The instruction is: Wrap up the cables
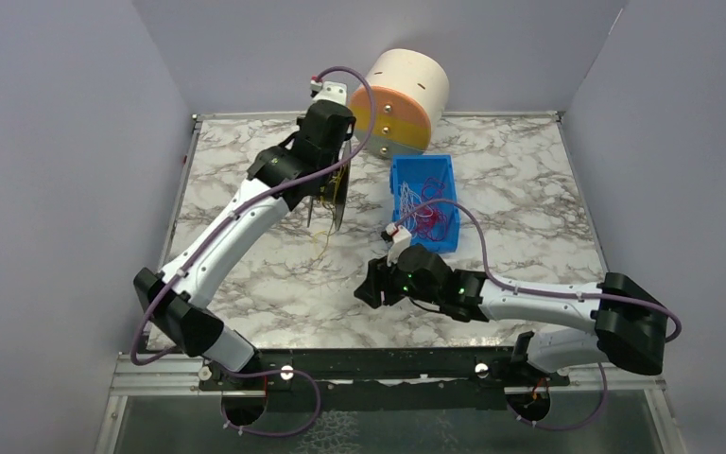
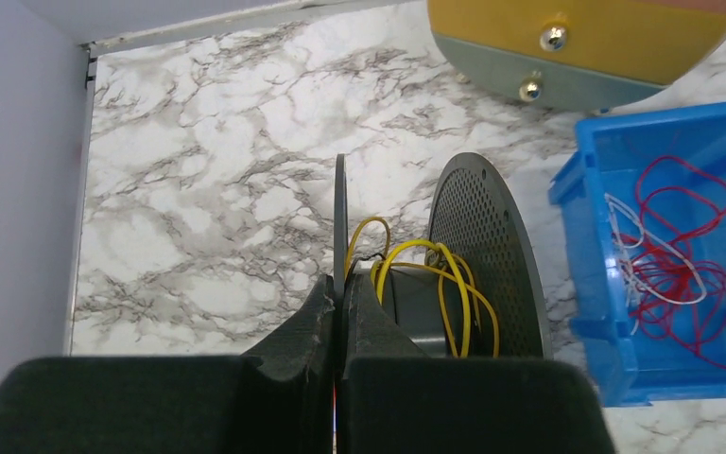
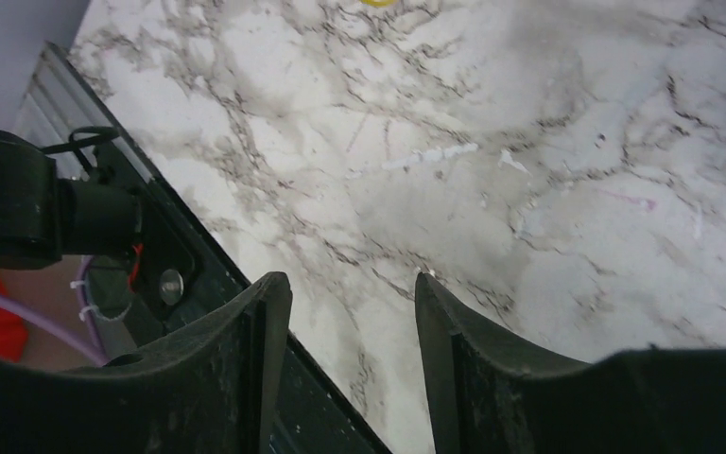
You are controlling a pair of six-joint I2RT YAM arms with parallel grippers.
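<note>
left gripper clamped on thin flange of dark perforated spool | right gripper wide, empty, 5 o'clock of spool | risk: slack yellow wire loops may slip off hub, untensioned

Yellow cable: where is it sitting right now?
Left wrist view: the yellow cable loops around the hub of the dark spool, between its two discs. The left gripper pinches the near disc, and the blue bin stands just to the right.
</note>
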